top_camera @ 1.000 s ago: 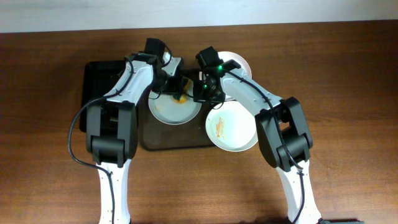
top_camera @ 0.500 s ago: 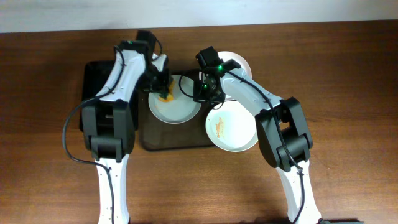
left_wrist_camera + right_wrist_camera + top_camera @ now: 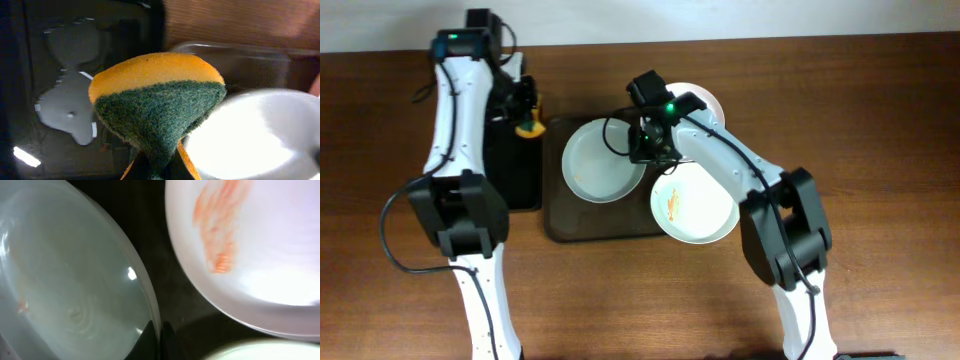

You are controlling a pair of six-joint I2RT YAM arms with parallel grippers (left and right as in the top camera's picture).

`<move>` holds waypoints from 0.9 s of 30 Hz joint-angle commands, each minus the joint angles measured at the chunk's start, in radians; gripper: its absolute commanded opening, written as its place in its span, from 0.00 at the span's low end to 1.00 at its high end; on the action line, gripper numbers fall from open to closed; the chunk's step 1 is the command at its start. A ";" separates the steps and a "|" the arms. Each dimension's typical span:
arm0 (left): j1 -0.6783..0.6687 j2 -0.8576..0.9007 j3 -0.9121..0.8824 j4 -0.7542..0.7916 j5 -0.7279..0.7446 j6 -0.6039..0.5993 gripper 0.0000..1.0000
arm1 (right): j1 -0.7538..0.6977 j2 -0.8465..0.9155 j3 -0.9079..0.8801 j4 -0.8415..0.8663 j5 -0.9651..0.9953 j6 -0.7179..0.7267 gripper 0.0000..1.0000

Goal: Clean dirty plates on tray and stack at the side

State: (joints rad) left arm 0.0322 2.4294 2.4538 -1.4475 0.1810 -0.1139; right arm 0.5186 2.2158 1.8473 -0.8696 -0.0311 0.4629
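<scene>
Holding the sponge over the bin while the other arm lifts a plate

Left pincer (image 3: 527, 115) is clenched on the yellow-and-green sponge (image 3: 156, 102), which hangs just under it above the black bin (image 3: 517, 175); liquid glints on the bin floor in the left wrist view. Right pincer (image 3: 647, 150) is clamped on the rim of plate 1 (image 3: 598, 165), which hangs to its left over the tray (image 3: 605, 228). Plate 2 (image 3: 695, 210), smeared orange, sits just on that pincer's near side, overlapping the tray's right edge. Plate 3 (image 3: 708, 100) lies beyond it. To do this well, I judge the sponge should be held without dripping on the table (image 3: 880, 150), and the rim grip kept steady so plate 1 cannot skid under wiping.
</scene>
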 commanded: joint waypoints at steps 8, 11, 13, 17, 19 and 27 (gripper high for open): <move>0.006 -0.009 0.018 -0.001 -0.006 0.010 0.01 | 0.253 -0.117 -0.002 -0.044 0.792 0.055 0.04; 0.006 -0.008 0.018 -0.002 -0.006 0.010 0.01 | 0.315 -0.117 -0.002 -0.048 0.973 0.091 0.04; 0.006 -0.008 0.017 -0.003 -0.006 0.010 0.01 | 0.350 -0.117 -0.002 -0.051 1.077 0.122 0.04; 0.006 -0.007 0.017 -0.005 -0.006 0.010 0.01 | 0.396 -0.117 -0.002 -0.052 1.219 0.170 0.04; 0.006 -0.006 0.017 -0.006 -0.006 0.010 0.01 | 0.404 -0.117 -0.002 -0.051 1.247 0.182 0.04; 0.006 -0.006 0.017 -0.009 -0.006 0.010 0.01 | 0.404 -0.117 -0.002 -0.053 1.361 0.257 0.04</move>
State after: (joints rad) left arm 0.0368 2.4294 2.4538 -1.4551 0.1749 -0.1135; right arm 0.9218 2.1269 1.8473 -0.9340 1.1980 0.6739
